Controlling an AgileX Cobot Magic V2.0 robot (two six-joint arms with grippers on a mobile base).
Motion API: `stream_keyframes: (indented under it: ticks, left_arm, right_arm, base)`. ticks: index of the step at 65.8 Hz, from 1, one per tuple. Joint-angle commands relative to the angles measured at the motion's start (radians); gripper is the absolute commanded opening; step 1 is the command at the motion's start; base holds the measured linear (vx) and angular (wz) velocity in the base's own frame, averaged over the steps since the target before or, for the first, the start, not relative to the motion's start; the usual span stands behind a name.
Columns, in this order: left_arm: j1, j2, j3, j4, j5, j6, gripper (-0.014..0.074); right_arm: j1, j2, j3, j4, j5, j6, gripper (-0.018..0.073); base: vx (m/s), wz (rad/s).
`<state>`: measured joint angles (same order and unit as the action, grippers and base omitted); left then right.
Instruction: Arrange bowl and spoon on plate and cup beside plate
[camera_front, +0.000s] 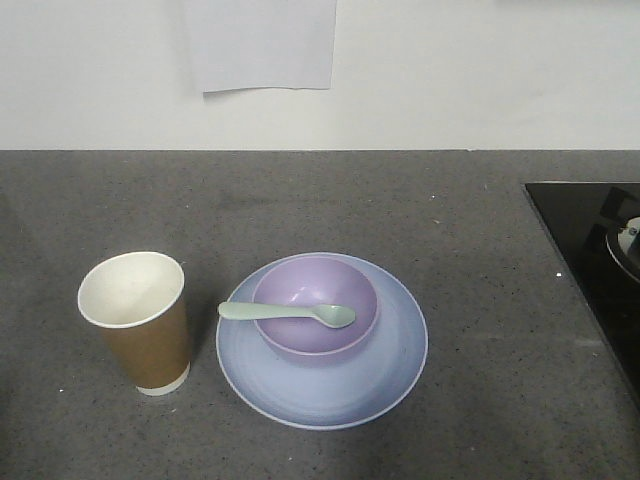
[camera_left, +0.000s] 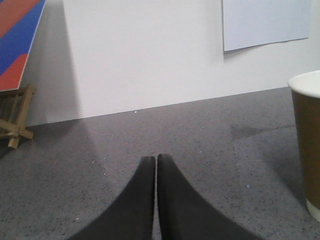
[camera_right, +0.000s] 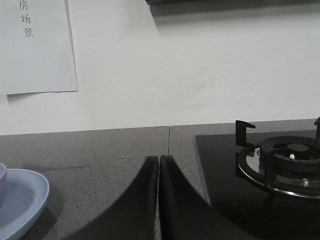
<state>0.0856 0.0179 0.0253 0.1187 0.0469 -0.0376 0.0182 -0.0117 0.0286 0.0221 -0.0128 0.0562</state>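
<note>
Seemingly the arranging is done: the bowl (camera_front: 315, 305) sits on the plate (camera_front: 385, 385) at lower centre, the spoon (camera_front: 288, 313) lies across the bowl, the cup (camera_front: 137, 320) stands just left, and both the left tool (camera_left: 156, 161) and right tool (camera_right: 158, 161), pressed together and empty, need no further grasp.

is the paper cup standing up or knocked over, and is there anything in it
Upright and empty. The cup stands on its white base band on the counter, left of the plate, and its open mouth shows only a bare white inside.
</note>
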Motion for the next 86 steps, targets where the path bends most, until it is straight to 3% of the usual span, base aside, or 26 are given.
stream_keyframes:
  ticks: [1,86]
  left_arm:
    - [0.002,0.007,0.03,-0.01,-0.071,-0.01,-0.0006]
    - [0.002,0.007,0.03,-0.01,-0.071,-0.01,-0.0006]
  right_arm:
    - [-0.007,-0.005,0.0,-0.011,-0.071,-0.009,-0.0002]
    - [-0.007,-0.005,0.0,-0.011,-0.071,-0.009,-0.0002]
  base:
    - [0.0,0.0]
    - [0.0,0.0]
